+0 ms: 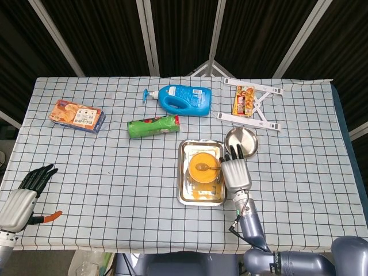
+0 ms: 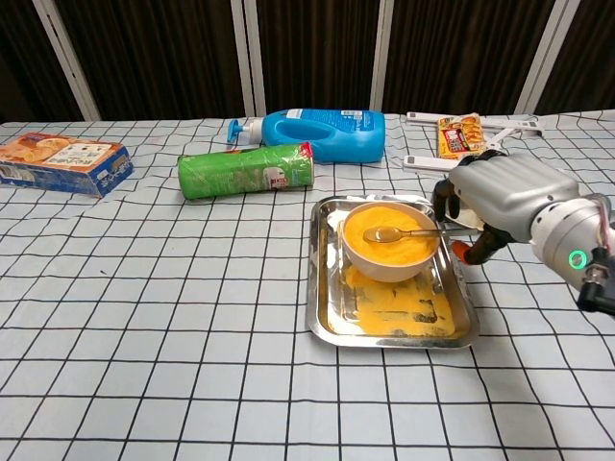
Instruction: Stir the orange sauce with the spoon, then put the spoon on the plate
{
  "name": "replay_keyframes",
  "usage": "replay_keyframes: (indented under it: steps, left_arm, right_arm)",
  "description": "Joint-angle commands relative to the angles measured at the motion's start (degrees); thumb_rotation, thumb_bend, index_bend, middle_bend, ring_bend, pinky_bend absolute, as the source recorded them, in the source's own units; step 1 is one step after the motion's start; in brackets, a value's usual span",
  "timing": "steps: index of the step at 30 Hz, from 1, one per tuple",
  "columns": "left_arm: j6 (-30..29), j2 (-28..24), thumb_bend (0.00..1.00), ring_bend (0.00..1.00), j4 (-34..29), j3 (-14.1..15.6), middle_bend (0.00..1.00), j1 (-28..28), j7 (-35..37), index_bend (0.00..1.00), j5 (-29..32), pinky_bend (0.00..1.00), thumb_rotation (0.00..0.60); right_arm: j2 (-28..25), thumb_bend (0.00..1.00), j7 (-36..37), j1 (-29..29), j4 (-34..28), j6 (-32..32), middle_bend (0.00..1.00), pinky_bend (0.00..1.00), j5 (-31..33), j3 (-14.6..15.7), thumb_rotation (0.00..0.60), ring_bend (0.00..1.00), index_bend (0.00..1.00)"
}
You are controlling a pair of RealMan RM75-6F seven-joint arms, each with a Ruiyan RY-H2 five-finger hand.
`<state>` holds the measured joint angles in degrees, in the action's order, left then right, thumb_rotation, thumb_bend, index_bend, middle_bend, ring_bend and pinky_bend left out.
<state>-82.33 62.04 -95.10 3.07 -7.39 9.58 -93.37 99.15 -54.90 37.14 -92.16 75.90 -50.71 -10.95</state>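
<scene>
A steel tray [image 2: 327, 312] sits near the middle of the checked table [image 2: 144, 317]. Inside it stands a bowl [image 2: 389, 260] filled with orange sauce [image 2: 384, 245]; more orange sauce is smeared over the tray floor in front of the bowl. A spoon [image 2: 396, 233] lies across the bowl, its head resting on the sauce and its handle reaching over the right rim.

A round metal plate [image 1: 241, 140] lies just beyond the tray's right far corner, with nothing seen on it; in the chest view most of it is hidden behind the hand.

The right hand [image 2: 500, 197] hovers at the tray's right edge, next to the end of the spoon handle. Its fingers [image 1: 234, 152] are half closed, the hand pointing away from the robot. Whether any fingertip touches the handle cannot be told; no grip on it is visible.

The left hand [image 1: 22, 198] hovers near the front left corner of the table, fingers spread, holding nothing.

Further back lie a blue pump bottle [image 2: 322, 133] on its side, a green canister [image 2: 245, 171] on its side, a snack box [image 2: 58, 161] at the left, and a snack packet [image 2: 459, 136] resting on a white folding stand [image 1: 253, 118].
</scene>
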Motion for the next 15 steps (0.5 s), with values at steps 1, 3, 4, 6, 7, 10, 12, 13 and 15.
replay_keyframes:
  steps: [1, 3, 4, 6, 7, 10, 12, 13, 15]
  left_arm:
    - [0.03, -0.02, 0.0, 0.0, -0.02, 0.02, 0.0, -0.01, 0.04, 0.0, 0.01, 0.0, 0.6]
    - [0.11, -0.04, 0.0, 0.0, -0.03, 0.04, 0.0, -0.02, 0.07, 0.0, 0.06, 0.0, 0.6]
    - [0.15, -0.05, 0.0, 0.0, -0.03, 0.03, 0.0, -0.04, 0.05, 0.0, 0.09, 0.0, 0.6]
    - [0.24, -0.07, 0.0, 0.0, -0.07, 0.04, 0.0, -0.08, 0.01, 0.0, 0.12, 0.0, 0.6]
    - [0.25, -0.07, 0.0, 0.0, -0.08, 0.03, 0.0, -0.08, 0.01, 0.0, 0.13, 0.0, 0.6]
    - [0.21, -0.07, 0.0, 0.0, -0.1, 0.02, 0.0, -0.07, 0.03, 0.0, 0.16, 0.0, 0.6]
    - [0.26, -0.09, 0.0, 0.0, -0.12, 0.03, 0.0, -0.08, 0.01, 0.0, 0.19, 0.0, 0.6]
    - [0.27, -0.09, 0.0, 0.0, -0.11, 0.03, 0.0, -0.08, -0.01, 0.0, 0.2, 0.0, 0.6]
    - [0.3, -0.09, 0.0, 0.0, -0.1, 0.04, 0.0, -0.09, -0.06, 0.0, 0.21, 0.0, 0.6]
  right_arm:
    - [0.33, 0.45, 0.33, 0.2, 0.57, -0.11, 0.38, 0.0, 0.14, -0.35, 0.6, 0.11, 0.41]
    - [0.49, 0.45, 0.51, 0.27, 0.89, -0.14, 0.38, 0.0, 0.05, -0.4, 0.6, 0.11, 0.42]
    - [0.54, 0.45, 0.57, 0.28, 0.99, -0.16, 0.38, 0.0, 0.03, -0.39, 0.6, 0.11, 0.42]
    - [0.63, 0.45, 0.66, 0.3, 1.2, -0.22, 0.38, 0.0, 0.06, -0.35, 0.6, 0.11, 0.43]
    - [0.66, 0.45, 0.67, 0.31, 1.28, -0.26, 0.38, 0.0, 0.1, -0.35, 0.6, 0.11, 0.43]
    - [0.8, 0.45, 0.7, 0.33, 1.48, -0.31, 0.39, 0.0, 0.23, -0.31, 0.6, 0.12, 0.44]
    - [0.91, 0.45, 0.76, 0.35, 1.59, -0.29, 0.4, 0.0, 0.18, -0.29, 0.6, 0.12, 0.44]
    - [0.97, 0.45, 0.82, 0.35, 1.61, -0.23, 0.4, 0.0, 0.14, -0.3, 0.6, 0.13, 0.45]
    - [1.14, 0.45, 0.93, 0.36, 1.64, -0.21, 0.4, 0.0, 0.14, -0.32, 0.6, 0.13, 0.45]
